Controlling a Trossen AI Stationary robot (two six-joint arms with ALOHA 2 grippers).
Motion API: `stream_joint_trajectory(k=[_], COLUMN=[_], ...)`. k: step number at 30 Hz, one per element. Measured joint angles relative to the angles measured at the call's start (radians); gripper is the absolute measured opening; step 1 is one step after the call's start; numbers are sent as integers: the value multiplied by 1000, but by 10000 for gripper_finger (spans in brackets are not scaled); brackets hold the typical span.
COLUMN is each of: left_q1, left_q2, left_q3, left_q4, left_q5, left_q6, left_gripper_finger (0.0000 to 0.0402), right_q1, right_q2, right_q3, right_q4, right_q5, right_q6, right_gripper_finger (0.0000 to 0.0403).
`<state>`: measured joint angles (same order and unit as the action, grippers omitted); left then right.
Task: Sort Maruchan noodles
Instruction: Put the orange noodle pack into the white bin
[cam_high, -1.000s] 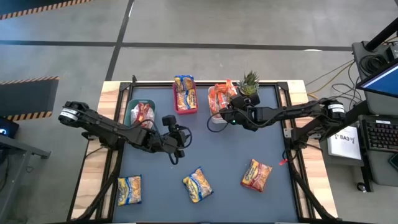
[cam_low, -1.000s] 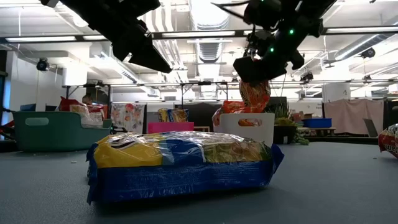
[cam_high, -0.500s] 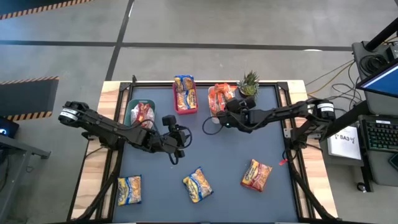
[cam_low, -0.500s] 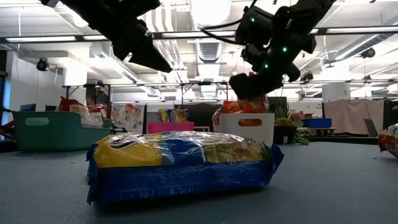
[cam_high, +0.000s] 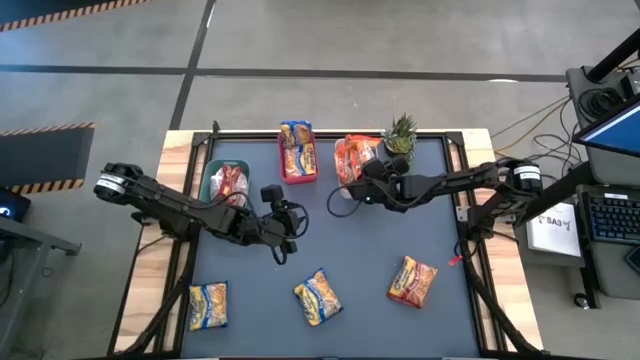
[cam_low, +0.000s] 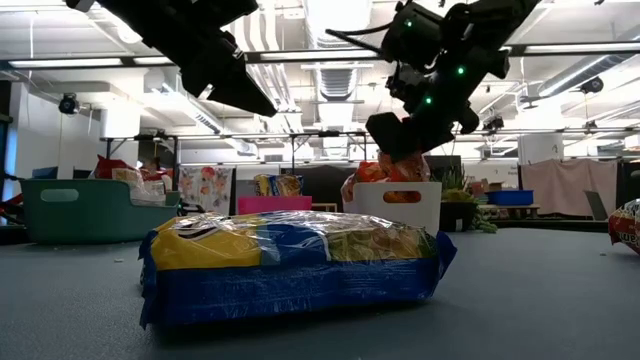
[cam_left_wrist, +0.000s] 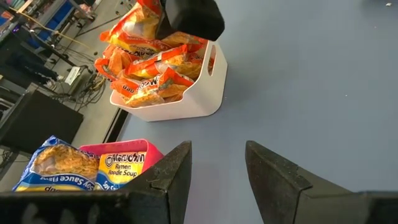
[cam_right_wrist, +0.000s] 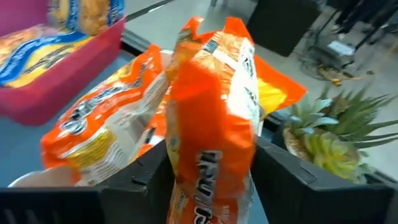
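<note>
The tabletop (cam_high: 400, 235) is a dark blue mat on a wooden frame. At its far left edge stands a green bin (cam_high: 212, 178) with red-orange noodle packets (cam_high: 229, 182) in it. Near the front left corner lies a yellow-and-blue noodle packet (cam_high: 208, 304), flat on the mat.

The left arm reaches in from the left edge, and the left gripper (cam_high: 283, 243) hangs over the bare middle-left of the tabletop. Its fingers (cam_left_wrist: 177, 177) stand apart with only blue mat between them. In the low view this arm crosses the upper left, above the green bin.

At the middle of the far edge sits a pink bin (cam_high: 296, 172) with yellow-and-blue packets (cam_high: 296, 148) upright in it. A second yellow-and-blue packet (cam_high: 318, 297) lies near the front edge, about midway along; it fills the foreground of the low view and hides much of the mat behind it.

Just right of the pink bin is a white bin (cam_high: 344, 192) heaped with orange noodle packets (cam_high: 351, 155). The right gripper (cam_high: 367, 178) hangs right over this bin, fingers opening around an orange packet (cam_right_wrist: 214, 130) upright in the heap. That packet blocks most of the right wrist view. A small potted plant (cam_high: 400, 133) stands at the far edge, just beside the white bin and close to the right arm.

An orange packet (cam_high: 412, 280) lies alone toward the front right.
</note>
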<state>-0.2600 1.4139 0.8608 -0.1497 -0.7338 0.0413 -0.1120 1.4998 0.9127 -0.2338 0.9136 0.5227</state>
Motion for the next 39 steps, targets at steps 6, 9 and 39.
stream_joint_trajectory(k=[6,9,39], left_q1=[0,0,7], left_q2=[0,0,-8], left_q3=[0,0,48], left_q4=[0,0,-38], left_q5=[-1,-16,-95], left_q6=[6,21,201], left_gripper_finger=[134,134,134], right_q1=[0,0,-225], right_q2=[-56,-89,-71], right_q3=[8,43,176], right_q4=[-79,-157,55], right_q5=[-43,-59,-790], right_q6=[-14,-9,-298], right_gripper_finger=[214,216,9])
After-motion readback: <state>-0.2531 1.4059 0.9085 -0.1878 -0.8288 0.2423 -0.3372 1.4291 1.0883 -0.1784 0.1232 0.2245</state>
